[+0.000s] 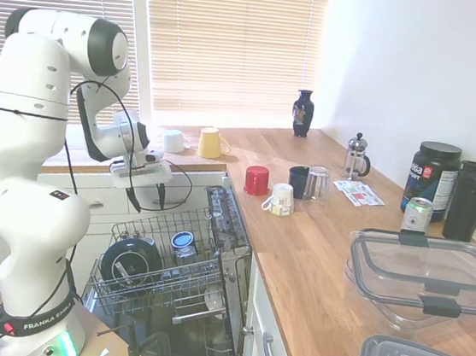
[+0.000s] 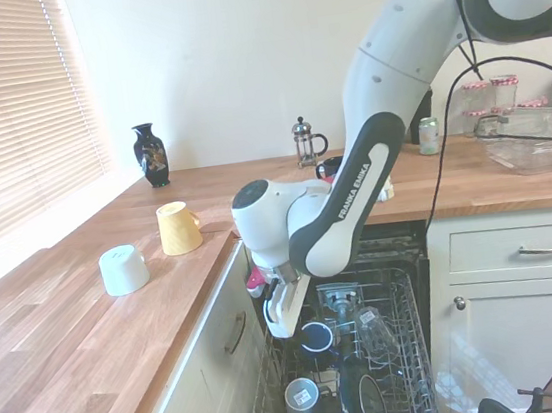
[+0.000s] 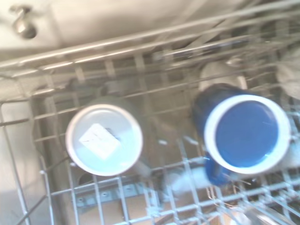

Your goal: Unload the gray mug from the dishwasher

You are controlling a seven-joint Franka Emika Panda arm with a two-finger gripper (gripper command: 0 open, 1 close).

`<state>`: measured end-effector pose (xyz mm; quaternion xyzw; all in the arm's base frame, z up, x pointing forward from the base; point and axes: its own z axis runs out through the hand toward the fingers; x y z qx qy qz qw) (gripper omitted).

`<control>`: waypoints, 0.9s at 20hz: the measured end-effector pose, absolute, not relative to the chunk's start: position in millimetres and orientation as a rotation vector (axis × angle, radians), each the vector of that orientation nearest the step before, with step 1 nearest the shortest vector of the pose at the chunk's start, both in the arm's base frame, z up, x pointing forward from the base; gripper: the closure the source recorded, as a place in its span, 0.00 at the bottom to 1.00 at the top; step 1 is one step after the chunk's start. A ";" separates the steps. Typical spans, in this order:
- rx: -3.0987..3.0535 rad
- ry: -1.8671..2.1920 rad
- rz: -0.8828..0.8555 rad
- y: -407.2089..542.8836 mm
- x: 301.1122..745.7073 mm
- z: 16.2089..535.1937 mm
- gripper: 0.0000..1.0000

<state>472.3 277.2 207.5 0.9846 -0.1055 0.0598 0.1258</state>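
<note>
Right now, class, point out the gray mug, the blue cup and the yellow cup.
gray mug point(image 3: 104, 139): wrist view, upturned base.
blue cup point(image 3: 246, 133): wrist view, upturned blue base.
yellow cup point(image 2: 178, 228): second exterior view, its side.

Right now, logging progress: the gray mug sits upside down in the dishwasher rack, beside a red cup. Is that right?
Not quite. Its neighbour is a blue cup, not a red one, as the wrist view shows. The gray mug does sit upside down in the dishwasher rack.

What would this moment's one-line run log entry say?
gripper: open, above rack | gray mug: upside down in dishwasher, untouched | blue cup: beside it
</note>
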 end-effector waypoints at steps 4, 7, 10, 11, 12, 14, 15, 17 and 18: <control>2.820 -0.234 0.128 273.2 471.3 167.5 0.00; 2.795 -0.183 0.095 271.6 470.4 139.5 0.00; 2.778 -0.143 0.064 270.4 474.1 116.3 0.00; 2.775 -0.134 0.058 270.1 477.7 110.8 0.00; 2.774 -0.125 0.054 269.7 481.4 106.4 0.00; 2.768 -0.103 0.047 269.8 488.7 102.3 0.00; 2.763 -0.091 0.041 270.2 490.9 101.8 0.00; 2.751 -0.066 0.027 271.5 493.7 102.3 0.00; 2.746 -0.050 0.021 272.8 494.3 103.1 0.00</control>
